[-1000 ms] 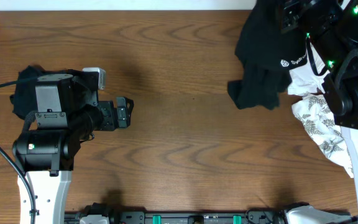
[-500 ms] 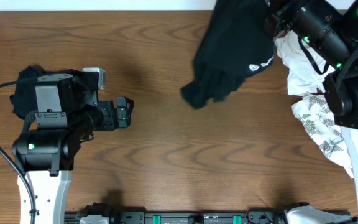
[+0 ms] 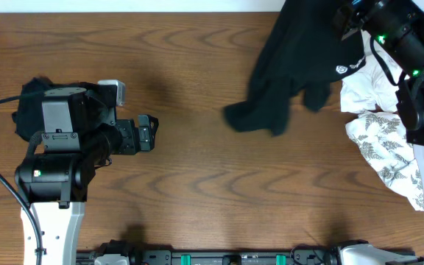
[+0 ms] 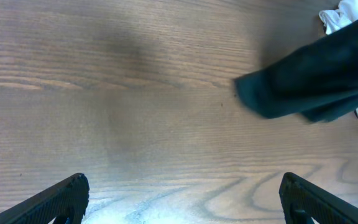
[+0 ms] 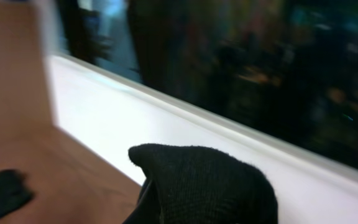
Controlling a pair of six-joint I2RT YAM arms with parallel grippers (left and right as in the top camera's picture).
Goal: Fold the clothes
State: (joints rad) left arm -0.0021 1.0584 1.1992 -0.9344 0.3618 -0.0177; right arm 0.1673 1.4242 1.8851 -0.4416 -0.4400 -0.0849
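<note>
The black shirt [image 3: 293, 66] is held up at the far right of the table [image 3: 197, 191] by the right gripper [image 3: 344, 18], whose jaws are closed tight on a bunch of the fabric. In the right wrist view, which is blurred, only a rounded fold of that black fabric is seen at the bottom edge, and the fingers themselves are hidden by it. From the grip, the shirt is draped down and toward the middle of the table, where its lower end is seen swinging above the wood. A small white print [image 3: 341, 70] is shown on the cloth near the right arm.

A white garment [image 3: 363, 88] is heaped just beside the shirt at the right edge, partly covered by it, and a leaf-print garment [image 3: 381, 151] is spread next to the white one, nearer the front of the table.

The left gripper [image 3: 149, 134] is kept at the left side, well apart from the shirt, with its jaws spread fully and nothing between them. In the left wrist view, its two fingertips [image 4: 64, 199] are seen at the bottom corners above bare wood, with the shirt's end ahead at upper right. A dark cloth [image 3: 26, 96] is partly hidden under the left arm.
</note>
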